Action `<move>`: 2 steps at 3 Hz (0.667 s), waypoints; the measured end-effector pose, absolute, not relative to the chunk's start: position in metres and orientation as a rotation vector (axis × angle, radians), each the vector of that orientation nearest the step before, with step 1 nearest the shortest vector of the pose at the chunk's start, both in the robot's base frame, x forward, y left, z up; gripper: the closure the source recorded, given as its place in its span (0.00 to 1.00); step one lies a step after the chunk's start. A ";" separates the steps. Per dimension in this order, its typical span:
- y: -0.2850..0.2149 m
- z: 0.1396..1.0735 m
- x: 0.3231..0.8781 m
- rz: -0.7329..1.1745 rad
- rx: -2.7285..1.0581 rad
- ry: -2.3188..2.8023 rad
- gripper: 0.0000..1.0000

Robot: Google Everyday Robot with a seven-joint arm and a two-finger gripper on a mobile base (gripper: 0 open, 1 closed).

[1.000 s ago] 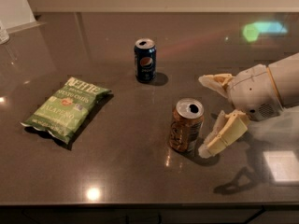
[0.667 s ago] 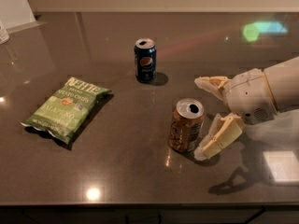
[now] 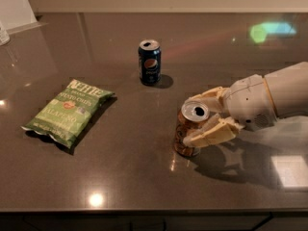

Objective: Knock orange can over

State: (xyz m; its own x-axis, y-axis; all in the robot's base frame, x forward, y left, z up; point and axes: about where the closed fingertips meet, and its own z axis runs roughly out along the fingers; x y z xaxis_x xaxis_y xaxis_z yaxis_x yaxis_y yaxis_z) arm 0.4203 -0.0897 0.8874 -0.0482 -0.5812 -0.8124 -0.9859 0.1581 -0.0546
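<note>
The orange can [image 3: 182, 139] stands upright on the dark countertop [image 3: 144, 177], right of centre, with its silver top facing up. My gripper [image 3: 187, 121] reaches in from the right, open. Its jaws straddle the can's upper part. The far finger [image 3: 208, 97] lies behind the rim. The near finger [image 3: 211, 133] crosses in front of the can's upper side and looks to be in contact with it. The white arm [image 3: 269, 97] leads off the right edge.
A dark blue Pepsi can [image 3: 149, 62] stands upright further back, left of the orange can. A green chip bag [image 3: 69, 110] lies flat at the left. A white object [image 3: 17, 6] sits at the back left corner. The counter's front edge [image 3: 144, 210] runs along the bottom.
My gripper has moved left, from beside the orange can to straddling its top. The can stays upright in the same spot.
</note>
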 end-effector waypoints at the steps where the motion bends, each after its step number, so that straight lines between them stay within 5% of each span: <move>1: -0.089 0.890 0.423 0.726 -1.502 1.725 0.62; 2: -0.094 0.906 0.429 0.687 -1.531 1.774 0.86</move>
State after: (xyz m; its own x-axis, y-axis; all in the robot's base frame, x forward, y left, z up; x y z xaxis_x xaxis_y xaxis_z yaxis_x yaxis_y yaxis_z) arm 0.4294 -0.0942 0.9060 -0.0717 -0.6228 -0.7791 -0.9851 0.1666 -0.0426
